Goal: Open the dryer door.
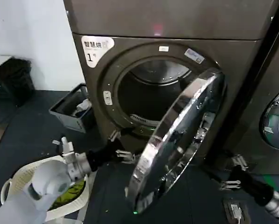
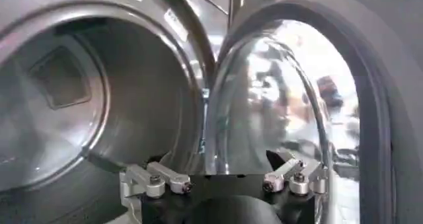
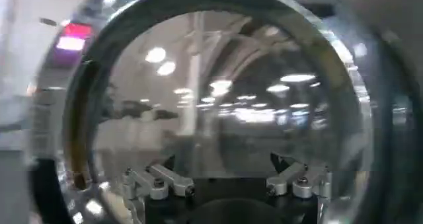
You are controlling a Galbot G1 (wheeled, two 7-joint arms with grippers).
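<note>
Jaws of the left gripper (image 1: 123, 145) gape empty, near the dryer's (image 1: 130, 60) opening; the right gripper (image 1: 232, 173) is likewise spread, holding nothing. Between them the dryer door (image 1: 176, 140) stands half-swung. Pushing its inner face steadily rightward should finish it.

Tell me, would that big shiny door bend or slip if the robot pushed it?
The dryer door looks stiff: a wide chrome ring around glass, so probably no bending. It hangs half open off the dryer, so a push likely swings it. Polished chrome may be slippery.
</note>
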